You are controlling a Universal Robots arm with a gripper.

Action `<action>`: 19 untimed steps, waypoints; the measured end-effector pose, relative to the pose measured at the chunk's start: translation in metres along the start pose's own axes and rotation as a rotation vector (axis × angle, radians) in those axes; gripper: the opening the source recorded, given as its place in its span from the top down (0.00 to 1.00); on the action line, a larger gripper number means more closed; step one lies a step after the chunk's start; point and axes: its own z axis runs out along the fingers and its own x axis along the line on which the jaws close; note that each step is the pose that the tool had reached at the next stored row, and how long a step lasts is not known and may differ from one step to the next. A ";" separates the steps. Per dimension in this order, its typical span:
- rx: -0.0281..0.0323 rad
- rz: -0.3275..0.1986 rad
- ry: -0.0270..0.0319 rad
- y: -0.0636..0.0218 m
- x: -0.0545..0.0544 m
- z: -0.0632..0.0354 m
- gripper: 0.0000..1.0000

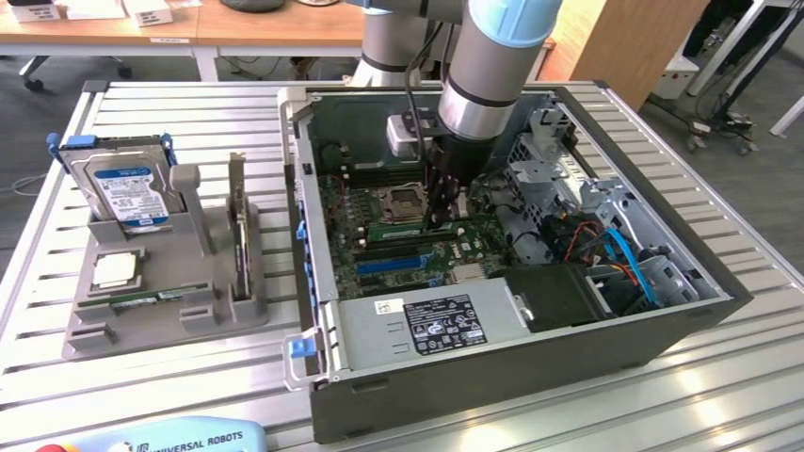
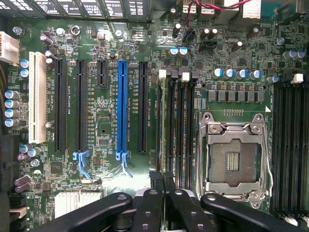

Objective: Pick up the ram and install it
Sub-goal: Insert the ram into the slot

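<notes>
Wrist view: the claw (image 2: 163,193) is seen with its black fingers (image 2: 149,205) drawn almost together, and the ram, a thin green stick, is gripped between them. It is hung over the motherboard (image 2: 104,113), with the tips nearest the near end of the bank of black memory slots (image 2: 174,130). The long blue slot (image 2: 121,106) lies to one side of that bank and the open processor socket (image 2: 234,154) to the other.

In the exterior view, the arm (image 1: 490,66) is reached down into the open computer case (image 1: 503,377). On the exterior view's left, well apart from the case, a grey holder (image 1: 164,330) is set on the slatted worktop (image 1: 703,395). A hard drive (image 1: 126,188) is stood upright at its back. Another ram (image 1: 157,299) stick appears to be laid flat in a groove near the holder's front, untouched by the claw.

The ram is judged to be light, thin and stiff, but fragile: it could be cracked by bending, and its chips and contact edge are best left untouched. A hold across its two flat faces near the middle of its length, kept close to the edge away from the contacts, is judged soundest, so that it is carried level and not twisted.
</notes>
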 end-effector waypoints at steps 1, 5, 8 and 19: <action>0.0000 0.000 0.0000 0.0000 0.000 0.0000 0.88; -0.0001 0.000 0.0000 -0.0001 0.000 0.0001 0.88; -0.0001 0.000 0.0000 -0.0002 0.000 0.0001 0.88; 0.0001 0.000 -0.0002 -0.0005 0.000 0.0007 0.88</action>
